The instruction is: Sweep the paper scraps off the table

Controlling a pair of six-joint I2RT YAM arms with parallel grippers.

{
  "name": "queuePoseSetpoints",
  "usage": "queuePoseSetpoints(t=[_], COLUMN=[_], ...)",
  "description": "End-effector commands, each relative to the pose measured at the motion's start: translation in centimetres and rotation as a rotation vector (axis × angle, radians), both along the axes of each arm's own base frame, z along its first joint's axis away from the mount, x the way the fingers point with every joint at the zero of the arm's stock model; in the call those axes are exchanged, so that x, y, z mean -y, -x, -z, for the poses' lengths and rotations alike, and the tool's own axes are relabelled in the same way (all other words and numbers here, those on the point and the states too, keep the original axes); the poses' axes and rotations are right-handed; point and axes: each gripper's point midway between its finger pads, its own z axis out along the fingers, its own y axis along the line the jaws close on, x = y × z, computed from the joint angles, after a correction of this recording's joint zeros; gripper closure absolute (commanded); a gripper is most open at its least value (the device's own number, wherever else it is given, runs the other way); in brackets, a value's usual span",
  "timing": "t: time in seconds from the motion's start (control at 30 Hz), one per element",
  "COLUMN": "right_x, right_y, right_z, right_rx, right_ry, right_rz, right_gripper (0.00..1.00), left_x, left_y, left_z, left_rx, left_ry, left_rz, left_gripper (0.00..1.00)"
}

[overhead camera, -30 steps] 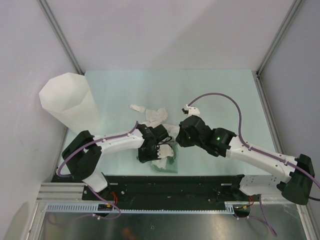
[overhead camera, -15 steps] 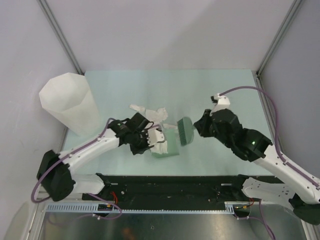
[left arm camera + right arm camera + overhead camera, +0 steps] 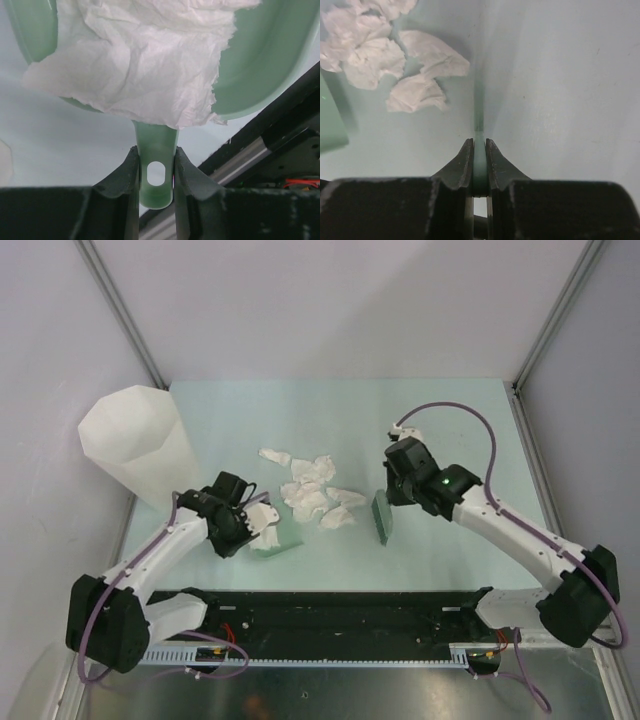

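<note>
Several white paper scraps lie bunched in the middle of the mint-green table, with one apart at the back left. My left gripper is shut on the handle of a green dustpan, just left of the pile, and one paper wad lies in the pan. My right gripper is shut on a green brush, standing on the table right of the pile. In the right wrist view the scraps lie left of the brush.
A tall translucent white faceted bin stands at the table's left edge, behind the left arm. The black front strip runs along the near edge. Grey walls close in the back and the sides.
My left arm has drawn the dustpan and its wad leftward, away from the pile. My right arm has swung the brush from raised and sideways down onto the table, right of the scraps.
</note>
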Motion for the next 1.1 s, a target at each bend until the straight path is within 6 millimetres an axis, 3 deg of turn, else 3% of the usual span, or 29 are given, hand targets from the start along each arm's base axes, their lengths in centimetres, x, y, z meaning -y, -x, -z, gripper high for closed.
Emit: queuePoseSetpoints(t=[0.0, 0.1, 0.2, 0.23, 0.37, 0.47, 0.5, 0.63, 0.73, 0.87, 0.97, 1.0, 1.07], right_x=[-0.2, -1.1, -3.4, -4.8, -10.5, -15.2, -17.3, -21.7, -23.4, -22.4, -18.8, -16.7, -14.7], right_y=[-1.3, -2.7, -3.2, -3.1, -1.6, -1.4, -1.5, -0.8, 0.1, 0.6, -0.3, -0.6, -0.7], right_z=[0.1, 0.6, 1.1, 2.1, 3.3, 1.9, 0.6, -2.8, -4.7, -5.3, -6.0, -7.1, -8.3], right_rx=[0.046, 0.080, 0.076, 0.047, -0.005, 0.010, 0.030, 0.063, 0.079, 0.076, 0.134, 0.171, 0.213], right_ry=[0.099, 0.151, 0.133, 0.121, 0.033, -0.110, -0.204, -0.402, -0.467, -0.430, -0.318, -0.277, -0.237], right_rz=[-0.003, -0.035, -0.066, -0.102, -0.210, -0.283, -0.304, -0.381, -0.438, -0.420, -0.320, -0.264, -0.226], right_gripper=[1.00, 1.00, 1.00, 1.00, 1.00, 1.00, 1.00, 1.00, 1.00, 1.00, 1.00, 1.00, 1.00], left_x=[-2.4, -3.0, -2.6, -2.5, -1.9, -0.9, -0.5, 1.4, 2.9, 4.1, 4.9, 5.3, 5.6], left_y=[-0.8, -1.8, -2.6, -2.8, -4.2, -5.1, -5.4, -5.3, -5.0, -5.0, -5.7, -5.8, -6.2], left_z=[0.2, 0.4, 1.0, 1.2, 1.6, 1.8, 1.7, 2.2, 2.4, 2.0, 0.7, 0.0, -0.9], left_rx=[-0.011, -0.003, -0.034, -0.038, -0.021, -0.017, -0.011, -0.032, -0.055, -0.064, -0.031, -0.016, 0.008], left_ry=[-0.079, -0.125, -0.128, -0.131, -0.147, -0.141, -0.134, -0.110, -0.050, 0.019, 0.082, 0.117, 0.155], left_rz=[-0.006, -0.016, -0.021, -0.021, 0.001, 0.030, 0.039, 0.080, 0.100, 0.093, 0.075, 0.073, 0.058], left_gripper=[1.00, 1.00, 1.00, 1.00, 1.00, 1.00, 1.00, 1.00, 1.00, 1.00, 1.00, 1.00, 1.00])
